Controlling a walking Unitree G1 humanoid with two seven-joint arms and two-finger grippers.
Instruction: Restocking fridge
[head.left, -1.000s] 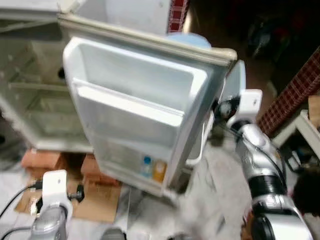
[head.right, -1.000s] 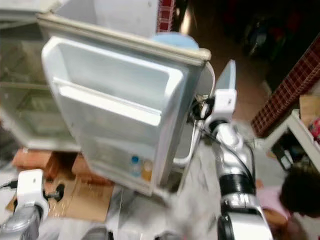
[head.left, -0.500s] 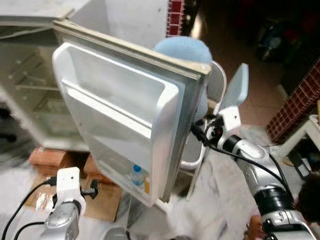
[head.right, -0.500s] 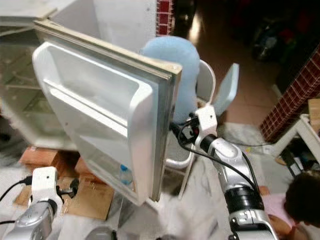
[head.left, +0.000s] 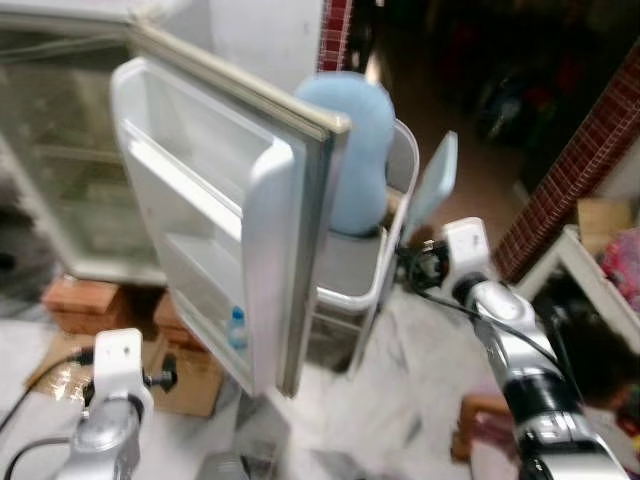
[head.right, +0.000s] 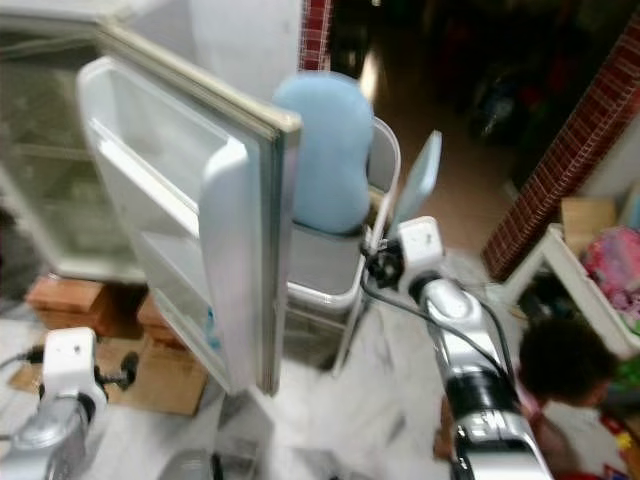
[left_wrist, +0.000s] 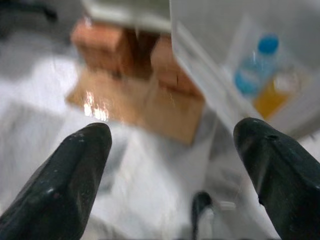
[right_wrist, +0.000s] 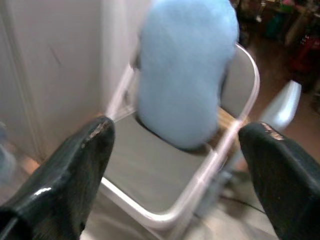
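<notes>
Fridge (head.left: 70, 160) stands at the far left with its door (head.left: 250, 220) swung wide toward the robot; a blue-capped bottle (head.left: 237, 328) sits in the door's lowest shelf. Right of the door stands a grey chair (head.left: 360, 270) with a light blue cushion (head.left: 350, 150) leaning on its back. The right gripper (right_wrist: 175, 165) is spread wide, pointing at the chair seat. The left gripper (left_wrist: 170, 165), also spread, hangs low over the floor near bricks (left_wrist: 125, 50) and cardboard (left_wrist: 145, 102).

One fridge (head.left: 60, 150), one chair (head.left: 365, 270), two bottles (left_wrist: 255, 75).
</notes>
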